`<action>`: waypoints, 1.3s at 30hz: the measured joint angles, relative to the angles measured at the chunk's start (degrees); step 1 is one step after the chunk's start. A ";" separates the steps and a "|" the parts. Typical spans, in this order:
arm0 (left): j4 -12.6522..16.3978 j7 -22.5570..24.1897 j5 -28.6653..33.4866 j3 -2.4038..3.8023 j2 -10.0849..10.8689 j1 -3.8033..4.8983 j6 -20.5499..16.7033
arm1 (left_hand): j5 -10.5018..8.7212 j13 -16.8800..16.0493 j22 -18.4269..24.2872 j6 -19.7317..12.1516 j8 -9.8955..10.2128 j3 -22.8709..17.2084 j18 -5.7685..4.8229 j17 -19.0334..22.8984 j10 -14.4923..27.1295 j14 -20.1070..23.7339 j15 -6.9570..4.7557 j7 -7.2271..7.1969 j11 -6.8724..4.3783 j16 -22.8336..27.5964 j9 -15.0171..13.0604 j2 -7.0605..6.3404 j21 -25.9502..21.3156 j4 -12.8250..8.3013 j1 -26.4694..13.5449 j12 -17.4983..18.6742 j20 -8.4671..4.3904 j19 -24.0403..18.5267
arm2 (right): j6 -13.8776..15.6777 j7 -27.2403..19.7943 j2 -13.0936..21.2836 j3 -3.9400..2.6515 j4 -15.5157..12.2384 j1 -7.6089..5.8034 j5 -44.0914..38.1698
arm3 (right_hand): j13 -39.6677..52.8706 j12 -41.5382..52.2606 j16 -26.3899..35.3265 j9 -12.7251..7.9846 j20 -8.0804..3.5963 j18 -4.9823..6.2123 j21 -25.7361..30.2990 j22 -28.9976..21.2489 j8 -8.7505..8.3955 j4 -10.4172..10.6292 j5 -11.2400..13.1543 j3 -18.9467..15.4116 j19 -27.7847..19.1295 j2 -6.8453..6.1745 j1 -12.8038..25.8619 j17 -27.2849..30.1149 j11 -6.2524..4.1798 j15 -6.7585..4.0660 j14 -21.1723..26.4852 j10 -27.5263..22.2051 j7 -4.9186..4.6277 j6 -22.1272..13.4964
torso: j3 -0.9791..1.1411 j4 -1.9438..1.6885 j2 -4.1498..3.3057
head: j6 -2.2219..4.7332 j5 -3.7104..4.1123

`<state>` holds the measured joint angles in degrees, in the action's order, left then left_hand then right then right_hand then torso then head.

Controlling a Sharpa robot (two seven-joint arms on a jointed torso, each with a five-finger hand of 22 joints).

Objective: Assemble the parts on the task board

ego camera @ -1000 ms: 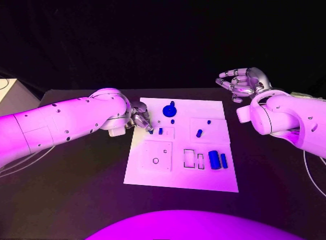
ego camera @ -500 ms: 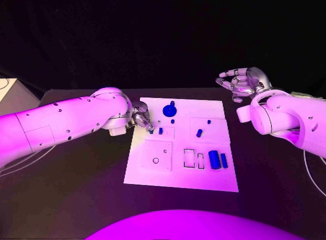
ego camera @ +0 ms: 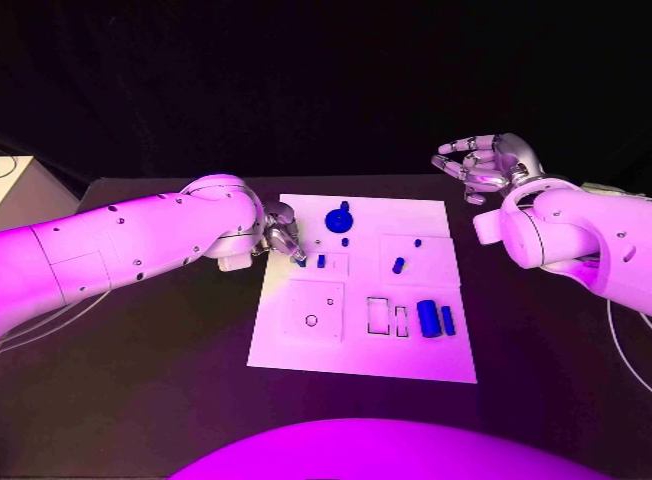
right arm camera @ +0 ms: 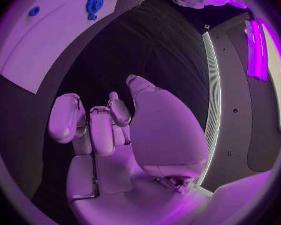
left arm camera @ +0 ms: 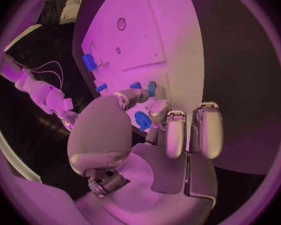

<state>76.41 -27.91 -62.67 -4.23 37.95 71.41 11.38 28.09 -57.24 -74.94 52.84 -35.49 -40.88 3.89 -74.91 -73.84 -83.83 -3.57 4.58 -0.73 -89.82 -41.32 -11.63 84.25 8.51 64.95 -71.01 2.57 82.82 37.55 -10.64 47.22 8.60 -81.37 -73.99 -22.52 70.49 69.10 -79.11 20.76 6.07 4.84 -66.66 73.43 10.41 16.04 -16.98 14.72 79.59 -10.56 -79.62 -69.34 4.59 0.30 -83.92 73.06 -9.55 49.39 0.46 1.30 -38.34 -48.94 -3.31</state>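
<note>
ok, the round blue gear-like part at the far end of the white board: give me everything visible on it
The round blue gear-like part is a dark blue disc, plastic by its look, with a small tab sticking out on its far side. The right wrist view shows a toothed rim. It lies flat at the far end of the white task board, left of the board's middle line, with a small blue dot-like piece just nearer the robot. Nothing touches it: the left hand is at the board's left edge beside it, and the right hand is raised off to the right.
</note>
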 measured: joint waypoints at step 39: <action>0.45 -0.75 -0.37 -0.15 -0.40 -0.13 -1.17 | 1.41 -4.20 0.02 2.20 -0.33 1.50 -0.89 0.00 -3.40 -0.22 -0.63 -1.14 -0.89 0.00 -0.06 -0.07 0.44 -1.50 -1.88 -2.03 -0.41 0.41 | -0.01 -0.01 0.03 0.00 -0.09 0.01 0.01 | 0.01 0.00 0.00 -0.03 0.00 0.00 0.00 0.00 0.00 0.00 0.00 0.00 0.00 0.00 0.00 0.03 0.00 0.00 0.00 0.00 0.00 0.00 | 0.09 -0.01 0.01 | -0.14 0.40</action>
<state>76.87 -28.65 -63.04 -4.38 37.56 71.28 10.21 29.50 -61.44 -74.92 55.05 -35.81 -39.38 3.01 -74.91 -77.24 -84.05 -4.20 3.45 -1.62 -89.81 -41.38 -11.70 84.69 7.01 63.08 -73.03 2.15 83.23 37.54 -10.65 47.25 8.60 -81.46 -73.98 -22.52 70.50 69.10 -79.11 20.73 6.07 4.84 -66.66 73.43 10.41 16.04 -16.98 14.72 79.59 -10.56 -79.62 -69.32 4.59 0.30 -83.92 73.07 -9.55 49.39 0.54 1.29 -38.33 -49.08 -2.91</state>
